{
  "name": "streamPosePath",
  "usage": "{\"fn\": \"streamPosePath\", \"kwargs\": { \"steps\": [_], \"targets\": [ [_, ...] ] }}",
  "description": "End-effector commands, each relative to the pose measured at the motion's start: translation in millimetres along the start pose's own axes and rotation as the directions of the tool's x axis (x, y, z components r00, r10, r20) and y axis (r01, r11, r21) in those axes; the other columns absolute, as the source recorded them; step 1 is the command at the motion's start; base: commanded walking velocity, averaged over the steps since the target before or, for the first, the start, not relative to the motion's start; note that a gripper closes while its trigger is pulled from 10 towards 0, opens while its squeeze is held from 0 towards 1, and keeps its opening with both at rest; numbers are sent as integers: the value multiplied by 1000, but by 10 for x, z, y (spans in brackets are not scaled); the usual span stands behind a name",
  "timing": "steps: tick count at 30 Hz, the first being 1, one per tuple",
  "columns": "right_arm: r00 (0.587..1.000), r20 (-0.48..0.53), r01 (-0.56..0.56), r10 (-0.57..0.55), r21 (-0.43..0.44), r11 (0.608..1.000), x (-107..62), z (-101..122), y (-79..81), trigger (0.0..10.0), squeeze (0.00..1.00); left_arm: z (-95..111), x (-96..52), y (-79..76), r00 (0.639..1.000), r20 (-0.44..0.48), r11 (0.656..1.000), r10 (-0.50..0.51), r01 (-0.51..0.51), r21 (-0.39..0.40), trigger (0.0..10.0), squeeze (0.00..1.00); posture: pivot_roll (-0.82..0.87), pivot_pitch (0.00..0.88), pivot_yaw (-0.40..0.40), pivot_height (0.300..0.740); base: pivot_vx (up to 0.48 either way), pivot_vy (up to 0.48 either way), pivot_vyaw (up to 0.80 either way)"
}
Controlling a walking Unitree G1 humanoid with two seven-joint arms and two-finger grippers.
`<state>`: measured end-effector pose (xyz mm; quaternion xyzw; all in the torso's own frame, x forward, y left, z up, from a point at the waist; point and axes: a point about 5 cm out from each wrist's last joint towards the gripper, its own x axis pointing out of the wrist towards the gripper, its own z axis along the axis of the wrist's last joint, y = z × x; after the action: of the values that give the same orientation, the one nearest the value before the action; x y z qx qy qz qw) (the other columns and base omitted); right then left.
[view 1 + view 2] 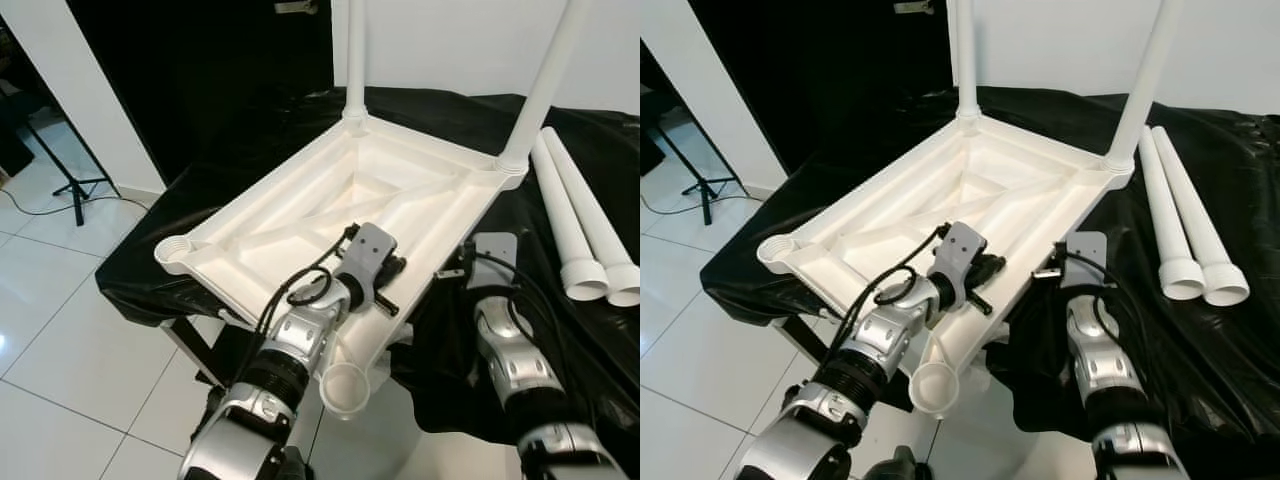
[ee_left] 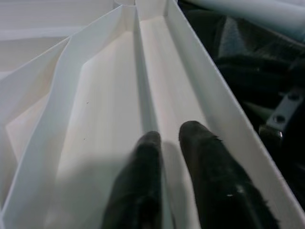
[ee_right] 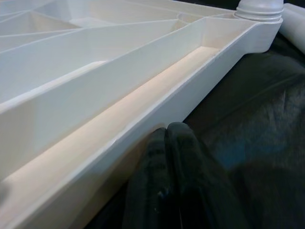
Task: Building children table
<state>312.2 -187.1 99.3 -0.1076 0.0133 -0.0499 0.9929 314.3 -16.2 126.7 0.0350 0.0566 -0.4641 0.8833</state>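
Left eye view, near to far: the left gripper [image 1: 390,285] reaches over the near short rim of the inverted white tabletop [image 1: 300,215], which lies underside up on a black-draped work surface [image 1: 580,350] with its near corner overhanging the edge. Beneath the left forearm a socket corner [image 1: 345,388] of the tabletop stands empty, as does the corner socket [image 1: 172,252] at the far left. In the left wrist view the two black fingers [image 2: 143,191] are slightly parted and astride a thin internal rib [image 2: 143,81] of the tabletop; whether they press on it cannot be told. The right gripper [image 3: 167,167], fingers closed together on nothing, lies on the black cloth just beside the outer wall of the tabletop. Farther off, two legs [image 1: 352,55] stand upright in the far corners, and two loose legs [image 1: 580,220] lie side by side on the cloth to the right.

Step in hand, as judged: two of four legs fitted; the tabletop is being steadied or repositioned. The next move calls for taking a loose leg, which needs one gripper to leave the tabletop and open, then aligning the leg's end with an empty socket.
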Motion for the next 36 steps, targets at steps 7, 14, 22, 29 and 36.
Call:
{"fn": "streamPosePath", "kwargs": {
  "steps": [7,14,22,29,36],
  "targets": [
    [1000,29,14,-13,-31,999,36,184,-124,10000,0,164,62,-249,977,141,987,-157,160,-8,10000,0,144,0,-8,740,0,0,0],
    [999,31,39,-38,-21,999,-4,253,-133,10000,0,184,-129,-181,958,209,980,-194,197,9,10000,0,150,0,5,740,0,0,0],
    [1000,5,17,-17,0,1000,-93,241,-14,10000,0,129,-311,-3,970,140,979,-200,194,55,10000,0,158,0,17,740,0,0,0],
    [1000,-9,-18,18,14,1000,-101,236,39,10000,0,-132,-422,280,988,-141,989,-55,73,126,10000,0,169,0,20,740,0,0,0],
    [999,-8,-31,31,13,999,-72,275,53,10000,0,-230,-367,209,971,-233,989,-53,84,125,10000,0,166,0,16,740,0,0,0]
  ]
}}
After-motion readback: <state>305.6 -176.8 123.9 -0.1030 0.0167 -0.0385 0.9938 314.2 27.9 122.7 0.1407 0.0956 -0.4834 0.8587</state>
